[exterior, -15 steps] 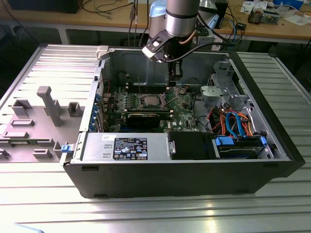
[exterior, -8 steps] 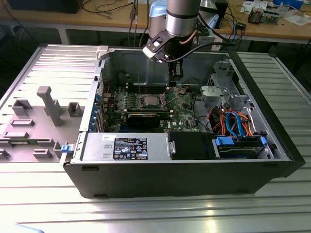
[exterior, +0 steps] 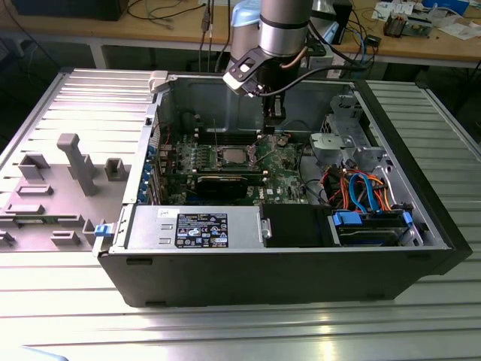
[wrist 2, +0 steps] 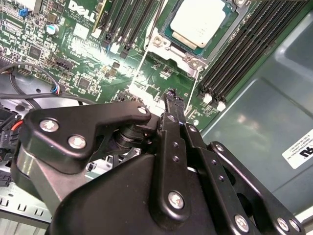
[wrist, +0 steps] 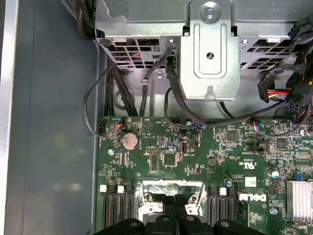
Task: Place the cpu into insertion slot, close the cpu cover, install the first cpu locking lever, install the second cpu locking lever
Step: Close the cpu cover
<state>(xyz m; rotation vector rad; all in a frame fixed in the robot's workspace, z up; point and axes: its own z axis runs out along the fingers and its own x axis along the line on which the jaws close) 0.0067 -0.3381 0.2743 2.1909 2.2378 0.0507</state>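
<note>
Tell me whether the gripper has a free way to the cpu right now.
Probably yes. The gripper hangs over the board near the cpu, which lies with its silver top bare. Nothing stands between them; the cables run off to the side.

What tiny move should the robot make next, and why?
Probably ease the gripper toward the raised free edge of the open cpu cover, to swing it shut. The cpu is already seated, the cpu cover seems to be still open, and the shut, empty gripper hangs just beside them.
</note>
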